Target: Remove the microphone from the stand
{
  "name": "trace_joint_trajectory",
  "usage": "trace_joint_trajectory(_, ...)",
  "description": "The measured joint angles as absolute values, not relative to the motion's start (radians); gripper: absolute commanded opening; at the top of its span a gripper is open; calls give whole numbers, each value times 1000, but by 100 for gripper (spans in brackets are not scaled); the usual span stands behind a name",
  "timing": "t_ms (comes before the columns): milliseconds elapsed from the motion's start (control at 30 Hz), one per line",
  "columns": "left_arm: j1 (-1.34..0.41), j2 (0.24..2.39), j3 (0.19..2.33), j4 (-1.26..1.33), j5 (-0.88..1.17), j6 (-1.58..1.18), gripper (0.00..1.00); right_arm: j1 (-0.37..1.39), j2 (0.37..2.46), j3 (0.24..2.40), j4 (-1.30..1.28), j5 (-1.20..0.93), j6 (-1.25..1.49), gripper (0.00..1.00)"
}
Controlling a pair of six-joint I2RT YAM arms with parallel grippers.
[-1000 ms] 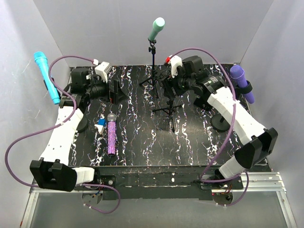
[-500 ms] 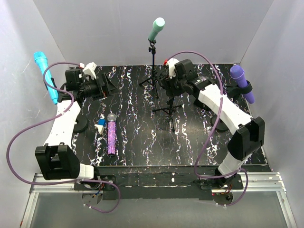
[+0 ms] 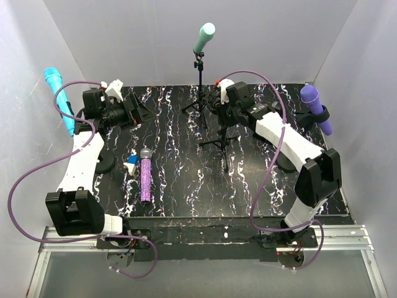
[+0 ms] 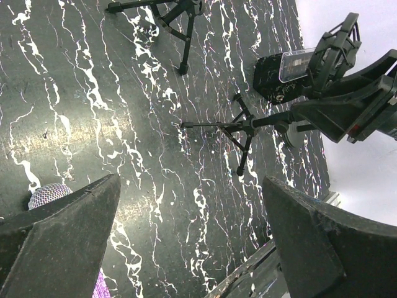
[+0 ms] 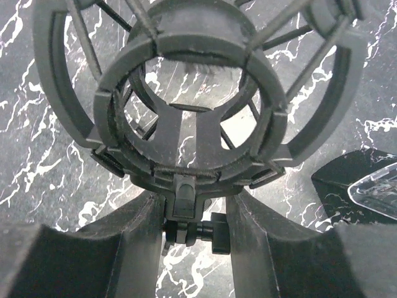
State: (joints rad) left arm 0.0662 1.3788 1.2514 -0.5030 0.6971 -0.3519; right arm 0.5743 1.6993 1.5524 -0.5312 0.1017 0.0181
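My right hand (image 5: 197, 214) is at the small tripod stand (image 4: 243, 129), which stands in the middle of the tabletop (image 3: 186, 186). Its fingers are drawn in narrow on both sides of the joint under the shock mount (image 5: 186, 174). They look to be against this joint, but if they press on it I cannot tell. Through the ring of the mount I see only the tabletop behind.

My left hand (image 4: 191, 183) is spread wide and holds nothing. It hangs over the left back part of the tabletop and looks towards the tripod.

The teal microphone (image 3: 204, 37) sits tilted on the top of the tall stand (image 3: 200, 81), at the back centre, just behind my right hand. The legs of this stand are near the legs of the small tripod. The glitter microphone (image 3: 145, 175) lies flat on the tabletop, left of centre, and a small blue and white object (image 3: 130, 166) is just beside its head.

A cyan microphone (image 3: 60, 99) is up at the left wall and a purple microphone (image 3: 316, 108) at the right one, both well apart from the tripod. Beside my right hand lies a dark block with a clear plastic piece (image 5: 363, 183); what it is I cannot tell.
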Motion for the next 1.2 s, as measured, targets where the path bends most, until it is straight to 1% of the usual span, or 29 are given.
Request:
trace_joint_trajectory(67, 66, 1375, 1251, -507, 697, -351, 98, 568, 1699, 1546, -503, 114, 22, 15)
trace_joint_trajectory(233, 66, 1360, 1251, -517, 710, -347, 98, 516, 1723, 1556, -464, 178, 23, 14)
trace_joint_trajectory(400, 66, 1351, 1251, -519, 731, -340, 98, 434, 1827, 1671, -418, 226, 23, 13)
trace_joint_trajectory(433, 66, 1351, 1251, -520, 736, -336, 98, 420, 1853, 1704, -412, 230, 23, 15)
trace_joint_trajectory(467, 66, 1350, 1251, -522, 740, -332, 98, 406, 1881, 1738, -405, 233, 22, 23)
trace_joint_trajectory(567, 66, 1350, 1252, -527, 746, -317, 98, 377, 1954, 1832, -398, 224, 23, 51)
trace_joint_trajectory(633, 66, 1350, 1252, -530, 748, -305, 98, 365, 1986, 1879, -403, 213, 20, 65)
trace_joint_trajectory(667, 66, 1350, 1252, -532, 749, -298, 98, 361, 1991, 1888, -401, 206, 21, 70)
trace_joint_trajectory(733, 66, 1350, 1257, -541, 752, -280, 98, 360, 1987, 1890, -406, 194, 22, 73)
trace_joint_trajectory(867, 66, 1350, 1289, -551, 768, -242, 98, 360, 1953, 1891, -428, 170, 24, 75)
trace_joint_trajectory(1033, 66, 1385, 1443, -551, 811, -205, 98, 360, 1836, 1890, -443, 46, 27, 76)
trace_joint_trajectory(1133, 66, 1432, 1531, -535, 836, -195, 98, 360, 1747, 1868, -374, -52, 42, 77)
trace_joint_trajectory(1200, 66, 1464, 1557, -526, 846, -191, 98, 360, 1682, 1822, -265, -120, 60, 77)
